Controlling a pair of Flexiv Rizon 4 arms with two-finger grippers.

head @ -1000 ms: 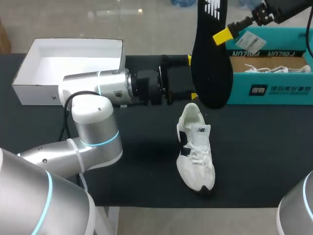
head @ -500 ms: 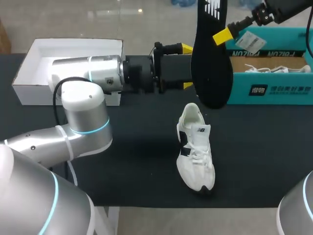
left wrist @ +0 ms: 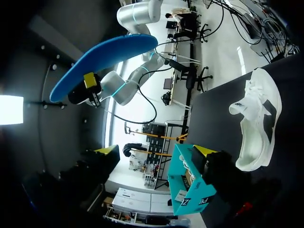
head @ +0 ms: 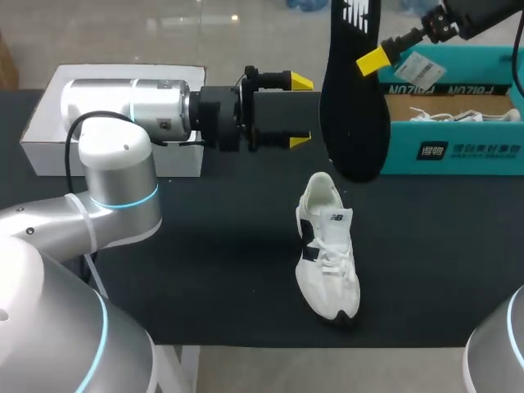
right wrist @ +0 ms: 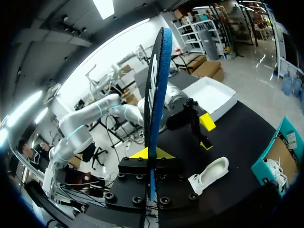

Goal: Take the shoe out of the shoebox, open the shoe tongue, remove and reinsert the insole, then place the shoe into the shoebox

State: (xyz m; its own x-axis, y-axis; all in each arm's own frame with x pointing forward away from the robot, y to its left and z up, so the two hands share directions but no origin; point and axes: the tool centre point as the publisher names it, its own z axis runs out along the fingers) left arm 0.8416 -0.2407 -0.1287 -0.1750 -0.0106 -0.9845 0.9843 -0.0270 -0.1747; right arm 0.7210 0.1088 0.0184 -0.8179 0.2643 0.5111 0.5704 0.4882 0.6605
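My right gripper [head: 372,59] is shut on a long insole [head: 354,106], black on one face and blue on the other, holding it upright high above the table. In the right wrist view the insole [right wrist: 154,95] rises edge-on from between that gripper's [right wrist: 152,154] yellow tips. A white shoe [head: 327,246] with black trim lies on the dark table below it, also seen beside my left gripper [left wrist: 156,156] as shoe [left wrist: 256,123]. My left gripper [head: 300,111] stands open and empty, level with the insole's lower half and just left of it.
A teal shoebox [head: 458,147] at the back right holds another white shoe [head: 458,117]. A white open box [head: 49,115] sits at the back left, partly behind my left arm. Dark table stretches left of and in front of the shoe.
My left arm has swung toward the back of the table, carrying its open gripper away from the shoe's heel and up beside the insole. The right arm and insole stayed still.
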